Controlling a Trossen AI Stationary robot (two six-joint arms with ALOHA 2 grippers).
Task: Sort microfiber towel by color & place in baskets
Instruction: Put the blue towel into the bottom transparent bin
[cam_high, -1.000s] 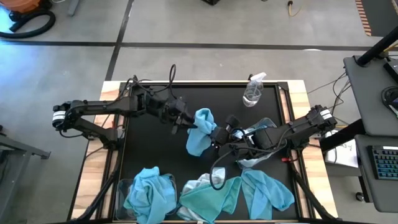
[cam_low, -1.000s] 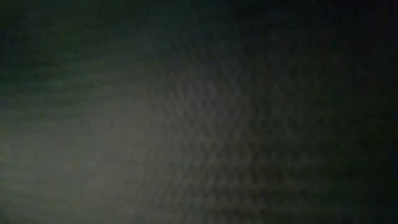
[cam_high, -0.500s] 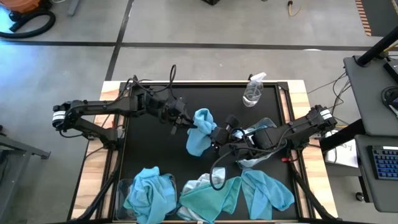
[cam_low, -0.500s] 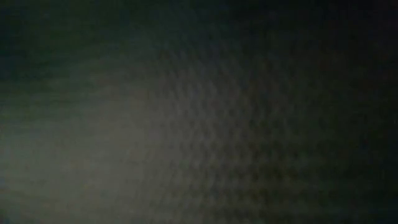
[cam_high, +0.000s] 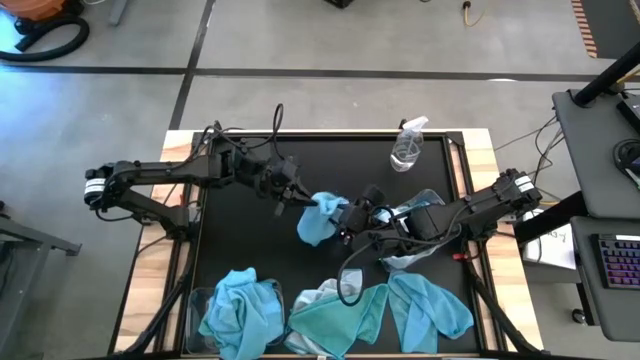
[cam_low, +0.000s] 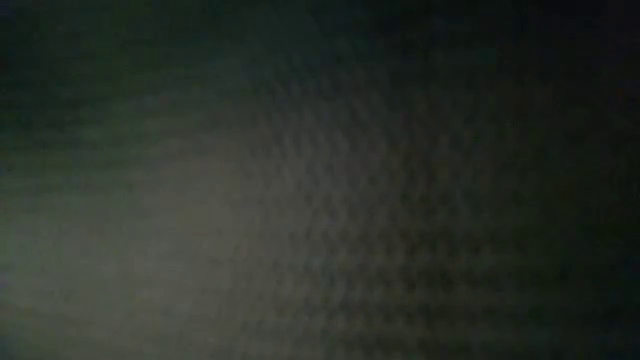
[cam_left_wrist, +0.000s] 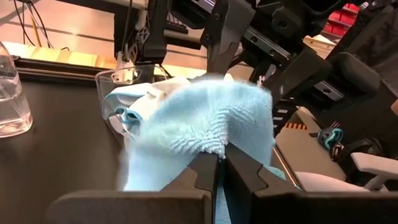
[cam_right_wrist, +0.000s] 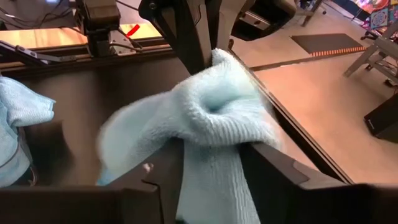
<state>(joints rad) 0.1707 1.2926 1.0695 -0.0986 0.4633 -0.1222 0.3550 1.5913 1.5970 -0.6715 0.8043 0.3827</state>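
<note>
Evidently mid-handover, the left gripper (cam_high: 293, 197) was clamped on a sky-blue towel (cam_high: 318, 220) at the table's (cam_high: 240, 240) middle while the right gripper (cam_high: 347, 222) stood parted around it, apparently just letting go, and two clear baskets (cam_high: 200, 305) holding towels sat along the near edge.

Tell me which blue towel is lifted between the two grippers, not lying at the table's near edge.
The sky-blue towel at mid-table: the left gripper pinches it, while the others lie heaped along the near edge.
</note>
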